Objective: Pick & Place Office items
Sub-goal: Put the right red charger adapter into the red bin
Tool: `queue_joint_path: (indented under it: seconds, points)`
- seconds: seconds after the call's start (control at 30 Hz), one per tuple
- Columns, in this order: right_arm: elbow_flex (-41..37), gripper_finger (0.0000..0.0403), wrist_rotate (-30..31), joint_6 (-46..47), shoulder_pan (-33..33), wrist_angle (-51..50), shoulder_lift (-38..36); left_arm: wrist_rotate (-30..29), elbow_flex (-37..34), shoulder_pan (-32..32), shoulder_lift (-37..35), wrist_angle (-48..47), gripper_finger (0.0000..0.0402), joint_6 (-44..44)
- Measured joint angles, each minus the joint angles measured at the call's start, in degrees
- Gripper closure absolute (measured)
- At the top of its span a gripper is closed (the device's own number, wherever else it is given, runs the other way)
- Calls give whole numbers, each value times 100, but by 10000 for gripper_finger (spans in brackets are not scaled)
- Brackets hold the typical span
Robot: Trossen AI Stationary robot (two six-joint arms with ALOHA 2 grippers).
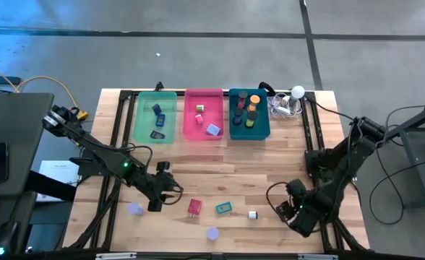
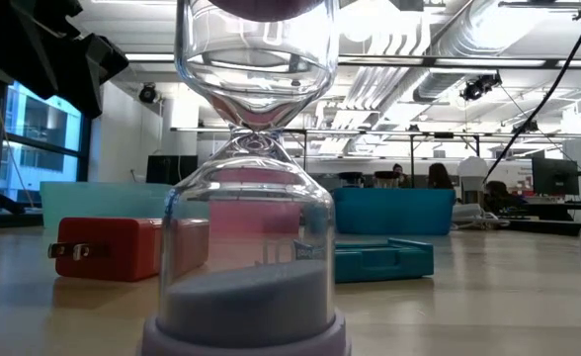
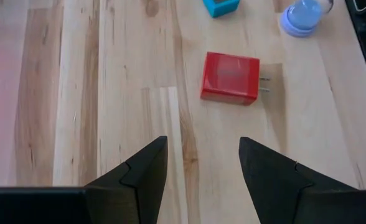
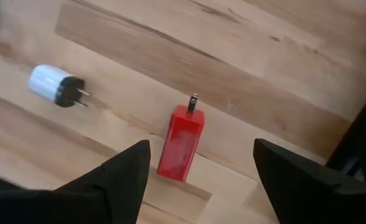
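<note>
Left end effector (image 3: pixel 201 146) open and empty, low over the bare worktop (image 1: pixel 220 173) at near left, fingers pointed at the red wall charger (image 3: pixel 231 78) lying flat just ahead, not touching it. The charger's two metal prongs stick out of one short end, toward the lavender sand timer (image 3: pixel 301 15) beyond it. In the high view the left end effector (image 1: pixel 168 193) sits just left of the red charger (image 1: pixel 194 208); the teal block (image 1: pixel 223 208) and white plug adapter (image 1: pixel 252 214) lie in a row to its right, with one lavender timer (image 1: pixel 134 209) at near left and another (image 1: pixel 212 233) at the near edge. Right end effector (image 1: pixel 285 209) at near right, also spread and empty. Its wrist camera shows a second red charger (image 4: pixel 180 143) on its narrow side ahead of the open fingers, and the white plug adapter (image 4: pixel 52 86) off to one side. Green tray (image 1: pixel 156 115), pink tray (image 1: pixel 203 114) and teal tray (image 1: pixel 249 114) at the far edge already hold some items. Handling guess: the red charger is a rigid plastic shell, light, smooth faces so a bit slippery. Best to pinch across the two long flat sides at mid-body, clear of the prongs. The sand timer (image 2: pixel 251 198) is clear glass or plastic with a narrow waist, so likely fragile and prone to roll. Take it by an end cap, gently.
</note>
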Motion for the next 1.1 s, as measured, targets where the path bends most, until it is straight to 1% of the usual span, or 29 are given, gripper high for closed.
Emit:
queue_joint_path:
  seconds: [0.13, 0.27, 0.37, 0.5, 0.57, 0.8, 0.9, 1.03, 1.1]
  points:
    - [-2, 128, -96, 225, 60, 197, 251, -1, 0, -36, 0, 33, 211, -2]
    - [-2, 128, -131, 68, 21, 506, 494, -1, 0, -39, 0, 102, 211, -7]
    - [-2, 128, -132, 45, -58, 489, 623, -9, 0, -36, 0, 116, 211, -13]
    - [-2, 128, -511, 45, -182, 556, 797, -16, 0, -39, 0, 155, 211, -13]
    - [-2, 128, -607, 24, -218, 599, 884, -18, 0, -36, 0, 173, 211, -13]
    - [-40, 128, -567, 9, -223, 670, 1152, -31, 0, -37, 0, 182, 211, 28]
    - [-215, 128, -672, 48, -222, 918, 1191, -31, 0, -39, 0, 182, 211, 28]
    - [-687, 128, -809, 45, -230, 1696, 1204, -31, 0, -36, 0, 179, 211, 28]
    - [-889, 128, -821, 45, -278, 1796, 1205, -31, 0, -39, 0, 179, 211, 29]
